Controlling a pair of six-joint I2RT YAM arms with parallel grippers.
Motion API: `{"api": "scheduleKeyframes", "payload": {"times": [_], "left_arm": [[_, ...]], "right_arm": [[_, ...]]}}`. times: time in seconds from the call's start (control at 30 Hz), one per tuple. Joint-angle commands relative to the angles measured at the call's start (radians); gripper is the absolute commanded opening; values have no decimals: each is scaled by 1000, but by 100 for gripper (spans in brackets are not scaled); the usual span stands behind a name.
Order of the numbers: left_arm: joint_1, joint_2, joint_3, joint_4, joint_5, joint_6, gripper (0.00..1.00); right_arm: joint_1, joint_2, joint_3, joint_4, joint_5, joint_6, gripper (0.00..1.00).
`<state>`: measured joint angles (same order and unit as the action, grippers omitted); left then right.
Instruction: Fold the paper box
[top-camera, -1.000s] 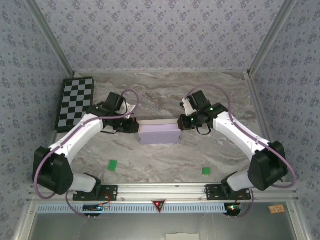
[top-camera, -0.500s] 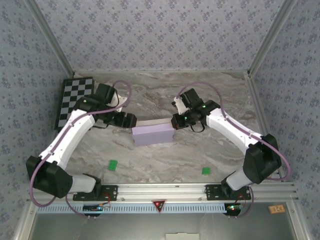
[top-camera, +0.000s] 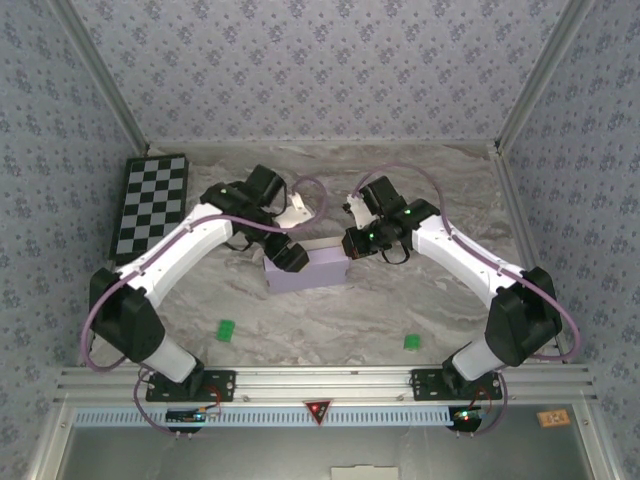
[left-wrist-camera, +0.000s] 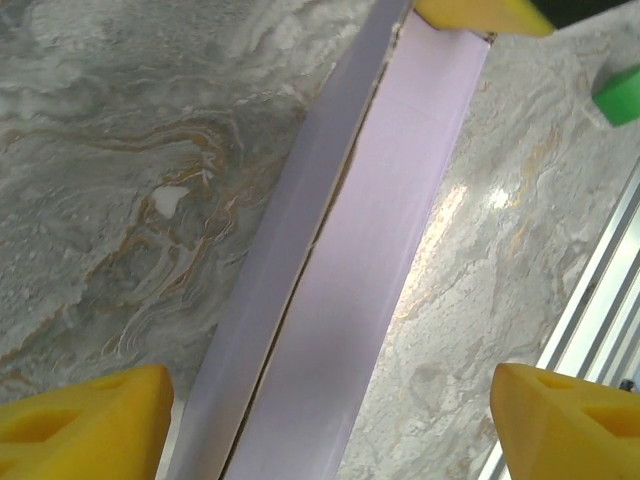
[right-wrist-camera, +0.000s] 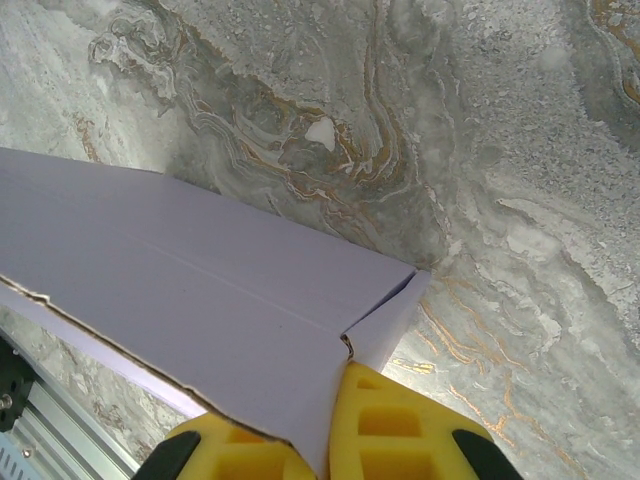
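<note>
Paper box (right-wrist-camera: 200, 290) corner between right tool (right-wrist-camera: 320, 445) fingers

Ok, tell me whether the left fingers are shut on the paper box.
No, the left fingers stand wide apart, the paper box lying between them.

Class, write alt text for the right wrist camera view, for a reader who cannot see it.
The yellow-fingered right gripper pinches the end corner of a raised, pale lavender paper box. Grey marbled tabletop with brown veins lies behind it.
</note>
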<state>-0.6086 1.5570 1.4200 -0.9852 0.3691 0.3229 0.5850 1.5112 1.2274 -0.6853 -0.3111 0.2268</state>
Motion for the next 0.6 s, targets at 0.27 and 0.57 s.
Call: {"api": "scheduleKeyframes", "payload": {"times": [0.27,0.57], "left_arm": [[-4,93,24,-6,25,151,79],[-25,150,50,-27,-15,172,63]], "right_arm": [[4,25,19,-52,1,-20,8],[5,26,41,-63,12,-23,9]]}}
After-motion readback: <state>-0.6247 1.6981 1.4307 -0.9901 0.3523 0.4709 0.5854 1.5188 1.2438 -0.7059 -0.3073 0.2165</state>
